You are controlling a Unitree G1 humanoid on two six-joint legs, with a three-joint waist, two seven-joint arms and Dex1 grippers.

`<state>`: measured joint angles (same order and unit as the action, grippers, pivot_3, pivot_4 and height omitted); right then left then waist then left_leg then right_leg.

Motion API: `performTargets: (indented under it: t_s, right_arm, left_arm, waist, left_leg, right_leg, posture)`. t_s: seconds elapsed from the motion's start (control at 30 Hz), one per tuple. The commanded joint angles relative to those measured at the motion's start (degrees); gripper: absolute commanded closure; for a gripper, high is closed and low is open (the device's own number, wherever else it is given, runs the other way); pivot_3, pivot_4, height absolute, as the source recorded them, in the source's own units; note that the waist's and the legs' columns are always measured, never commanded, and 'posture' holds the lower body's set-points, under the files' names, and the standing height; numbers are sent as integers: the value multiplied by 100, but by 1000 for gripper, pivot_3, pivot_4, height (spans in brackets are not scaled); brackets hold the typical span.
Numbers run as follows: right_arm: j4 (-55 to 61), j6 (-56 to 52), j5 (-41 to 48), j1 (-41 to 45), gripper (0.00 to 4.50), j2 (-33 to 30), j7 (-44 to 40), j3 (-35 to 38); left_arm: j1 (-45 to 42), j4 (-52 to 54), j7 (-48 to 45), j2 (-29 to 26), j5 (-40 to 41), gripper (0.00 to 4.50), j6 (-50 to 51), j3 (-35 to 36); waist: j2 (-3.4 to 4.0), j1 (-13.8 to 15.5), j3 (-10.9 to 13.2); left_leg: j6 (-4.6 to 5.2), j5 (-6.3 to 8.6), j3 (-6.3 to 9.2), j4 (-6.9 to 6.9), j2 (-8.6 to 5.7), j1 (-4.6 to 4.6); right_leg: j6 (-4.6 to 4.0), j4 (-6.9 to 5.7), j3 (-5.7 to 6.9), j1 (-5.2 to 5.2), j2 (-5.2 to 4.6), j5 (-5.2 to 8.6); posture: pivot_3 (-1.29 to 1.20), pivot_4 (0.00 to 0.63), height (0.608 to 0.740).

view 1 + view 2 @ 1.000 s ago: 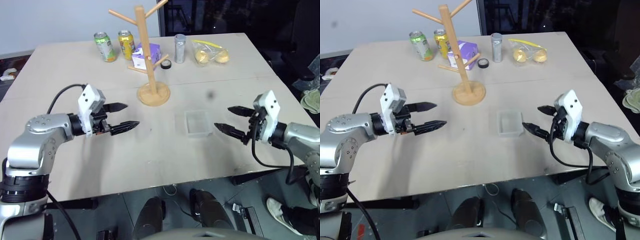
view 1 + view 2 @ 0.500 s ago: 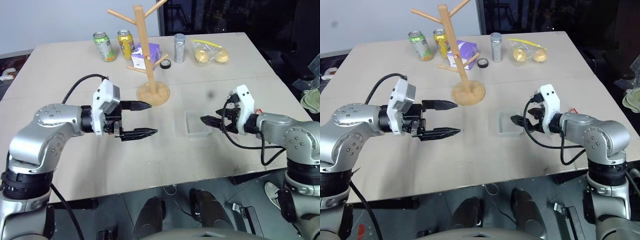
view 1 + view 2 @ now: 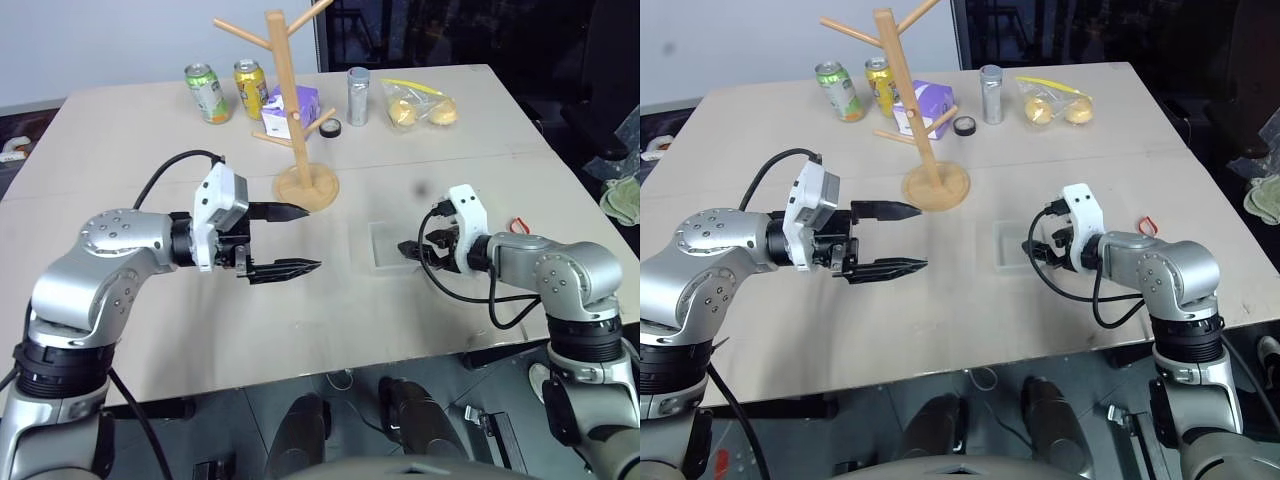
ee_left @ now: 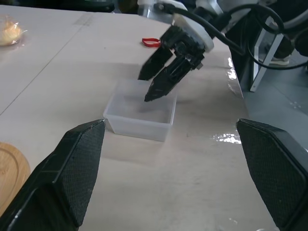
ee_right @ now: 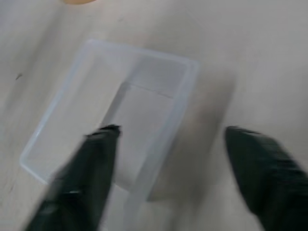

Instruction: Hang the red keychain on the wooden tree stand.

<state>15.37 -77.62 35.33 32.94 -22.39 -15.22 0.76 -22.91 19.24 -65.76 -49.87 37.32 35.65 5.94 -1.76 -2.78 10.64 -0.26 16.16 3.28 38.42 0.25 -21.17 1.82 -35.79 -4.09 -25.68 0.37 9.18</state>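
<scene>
I count two arms over one pale table (image 3: 150, 150). My left gripper (image 3: 290, 240) hangs above the table in front of the stand with its two black fingers spread wide and nothing between them. My right gripper (image 3: 1032, 247) is at the near right edge of one clear plastic box (image 3: 1011, 245); from its own wrist I see one finger (image 5: 91, 168) over the inside of the box and the other over the table outside the wall, so the fingers stand apart, straddling that wall, and I see nothing in them.

The red keychain (image 3: 522, 225) lies flat on the table, near the right edge, behind my right forearm and well apart from the box; from the left wrist it is a small red loop (image 4: 151, 42) beyond the right gripper (image 4: 149, 85). I cannot make out a key on it.

One wooden tree stand (image 3: 298, 120) is upright at mid-table on its round base, with nothing hung on any peg that I can see.

Along the far side I count two drink cans, green (image 3: 209, 93) and yellow (image 3: 251, 88), one purple carton (image 3: 296, 108) behind the post, one small black ring (image 3: 331, 128), one silver can (image 3: 359, 96), and one clear bag of yellow pieces (image 3: 424, 108).
</scene>
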Motion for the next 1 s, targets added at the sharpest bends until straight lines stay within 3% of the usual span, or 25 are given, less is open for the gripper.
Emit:
performTargets:
  t_s: [0.03,0.07,0.13,0.2,0.43,0.63,1.0]
  right_arm:
    - [77,183,-59,57,2428,4,-149,-57]
    - [65,199,-80,64,2657,6,-170,-69]
    - [37,236,-125,67,3703,3,-211,-85]
    - [-9,301,-183,62,4470,-23,-248,-102]
    - [-738,972,-562,599,4470,-548,-617,58]
    - [-2584,1944,-1082,1626,4470,-769,-954,43]
    - [-6769,4339,-2221,3387,4470,-572,-1617,-71]
  left_arm:
    - [-36,108,35,16,-17,0,-114,-4]
    - [-65,104,58,32,-3,0,-98,-4]
    - [-97,117,90,54,13,0,-75,-12]
    - [-96,154,107,64,28,0,-60,-25]
    - [-302,-54,169,91,67,0,-24,-10]
    - [-814,-298,435,412,266,0,189,-14]
    - [-1154,-571,873,995,-7,0,-96,-122]
  waist:
    - [0,1,0]
    - [0,1,0]
    - [0,2,0]
    - [0,2,0]
    - [2,2,2]
    - [9,-4,6]
    - [11,-129,8]
  left_leg:
    - [0,0,0,0,0,-1]
    - [0,0,0,0,0,-1]
    - [0,0,0,0,0,-1]
    - [0,0,0,0,0,-1]
    - [0,0,0,1,-1,0]
    - [1,0,-2,3,-3,0]
    - [3,1,0,-10,-8,-15]
  right_leg:
    - [0,0,0,0,0,0]
    - [0,0,0,0,-1,0]
    - [0,0,0,0,-1,0]
    - [1,0,0,0,-1,-1]
    - [-1,0,0,0,-1,0]
    - [9,2,-1,1,0,-6]
    - [15,20,-3,-5,-8,-17]
  posture:
    - [0,150,740]
    - [0,150,740]
    - [0,150,740]
    - [0,150,740]
    - [0,150,740]
    - [0,150,740]
    - [0,150,740]
